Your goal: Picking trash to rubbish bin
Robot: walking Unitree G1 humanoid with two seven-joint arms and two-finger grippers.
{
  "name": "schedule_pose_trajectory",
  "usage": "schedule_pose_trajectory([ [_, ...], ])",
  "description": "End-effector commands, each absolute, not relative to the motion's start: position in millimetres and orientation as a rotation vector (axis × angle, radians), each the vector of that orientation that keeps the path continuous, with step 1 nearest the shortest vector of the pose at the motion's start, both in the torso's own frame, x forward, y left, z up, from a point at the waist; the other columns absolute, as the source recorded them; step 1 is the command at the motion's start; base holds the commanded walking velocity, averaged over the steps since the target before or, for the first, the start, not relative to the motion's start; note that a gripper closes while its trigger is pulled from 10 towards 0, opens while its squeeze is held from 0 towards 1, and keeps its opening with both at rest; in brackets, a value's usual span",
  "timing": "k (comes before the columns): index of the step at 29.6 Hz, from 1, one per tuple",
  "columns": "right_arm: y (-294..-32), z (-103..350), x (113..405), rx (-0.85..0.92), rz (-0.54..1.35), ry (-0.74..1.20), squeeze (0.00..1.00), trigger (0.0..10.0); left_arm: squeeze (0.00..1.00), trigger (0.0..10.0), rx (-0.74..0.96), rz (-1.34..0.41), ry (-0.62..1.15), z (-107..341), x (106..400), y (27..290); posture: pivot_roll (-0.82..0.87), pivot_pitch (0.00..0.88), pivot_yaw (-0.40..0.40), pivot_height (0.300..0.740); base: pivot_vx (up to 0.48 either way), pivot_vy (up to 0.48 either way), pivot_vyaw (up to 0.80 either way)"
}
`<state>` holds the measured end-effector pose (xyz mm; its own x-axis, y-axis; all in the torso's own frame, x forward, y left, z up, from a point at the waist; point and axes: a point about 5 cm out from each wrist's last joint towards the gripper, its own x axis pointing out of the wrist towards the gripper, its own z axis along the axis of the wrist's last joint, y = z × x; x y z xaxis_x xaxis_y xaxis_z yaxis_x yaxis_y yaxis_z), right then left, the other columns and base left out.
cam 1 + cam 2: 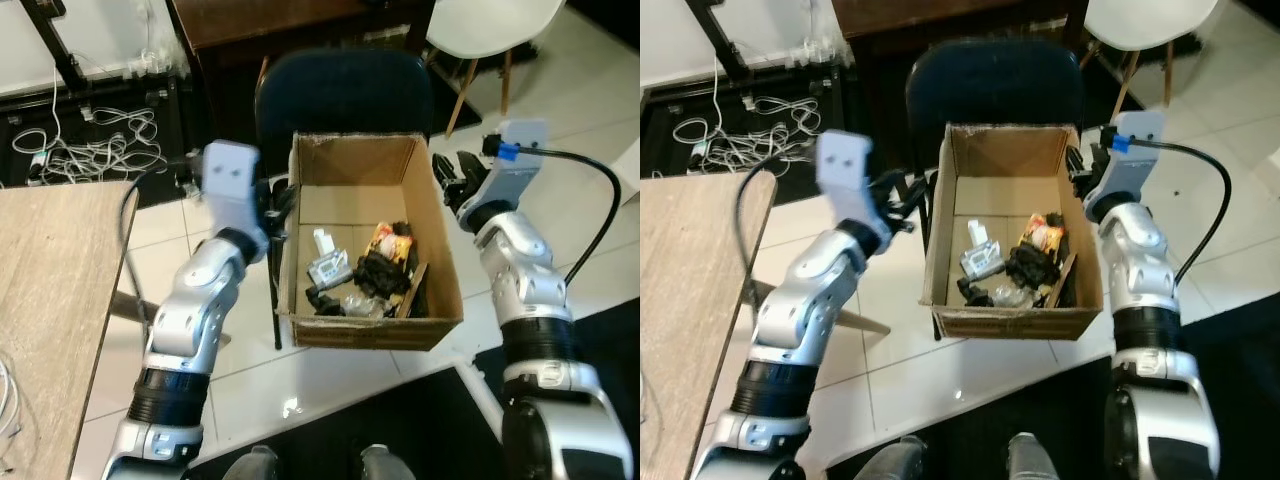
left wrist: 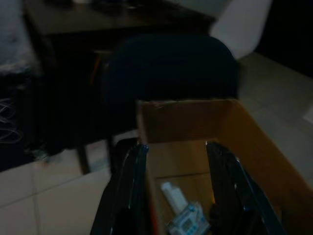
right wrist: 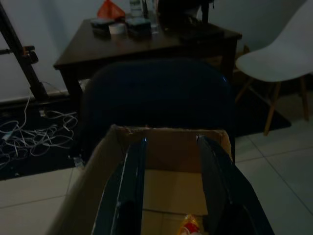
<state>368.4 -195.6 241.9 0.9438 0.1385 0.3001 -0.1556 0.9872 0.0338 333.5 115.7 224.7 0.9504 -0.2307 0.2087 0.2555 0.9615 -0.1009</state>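
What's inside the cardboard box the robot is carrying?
The cardboard box holds a small pile of trash: a white plastic bottle, an orange wrapper and crumpled black scraps. Whatever lies under the pile is covered.

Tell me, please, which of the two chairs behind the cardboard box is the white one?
The white chair stands farther back on the robot's right by the dark table; the dark blue chair sits directly behind the box.

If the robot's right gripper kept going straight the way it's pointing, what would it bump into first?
Probably the dark chair back. The right gripper is beside the cardboard box's right wall, pointing along it toward the far wall, with the chair just beyond. Depth is hard to judge.
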Motion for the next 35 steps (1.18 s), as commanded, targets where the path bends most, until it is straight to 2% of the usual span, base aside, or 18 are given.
schedule_pose_trajectory([
  [1, -186, 232, 362, 0.075, 0.172, -0.278, 0.0, 10.0, 0.0, 10.0, -0.144, -0.226, -0.207, 221, 328, 115, 0.02, 0.085, -0.007, 0.74, 0.0, 0.0, 0.0],
  [5, -169, 212, 352, 0.103, 0.202, -0.237, 0.0, 10.0, 0.0, 10.0, -0.116, -0.223, -0.22, 213, 318, 119, 0.04, 0.055, -0.052, 0.74, 0.0, 0.0, 0.0],
  [12, -157, 200, 342, 0.114, 0.213, -0.193, 0.0, 10.0, 0.0, 10.0, -0.15, -0.21, -0.247, 209, 303, 123, 0.05, 0.057, -0.068, 0.74, 0.0, 0.0, 0.0],
  [16, -145, 189, 338, 0.093, 0.235, -0.161, 0.0, 10.0, 0.0, 10.0, -0.115, -0.211, -0.236, 207, 299, 121, 0.06, 0.059, -0.066, 0.74, 0.0, 0.0, 0.0],
  [30, -152, 184, 339, 0.092, 0.206, -0.135, 0.0, 10.0, 0.0, 10.0, -0.108, -0.202, -0.202, 199, 302, 105, 0.07, 0.005, -0.066, 0.74, 0.0, 0.0, 0.0],
  [35, -147, 175, 340, 0.151, 0.207, -0.083, 0.0, 10.0, 0.0, 10.0, -0.093, -0.172, -0.161, 194, 308, 109, 0.05, 0.031, -0.088, 0.74, 0.0, 0.0, 0.0],
])
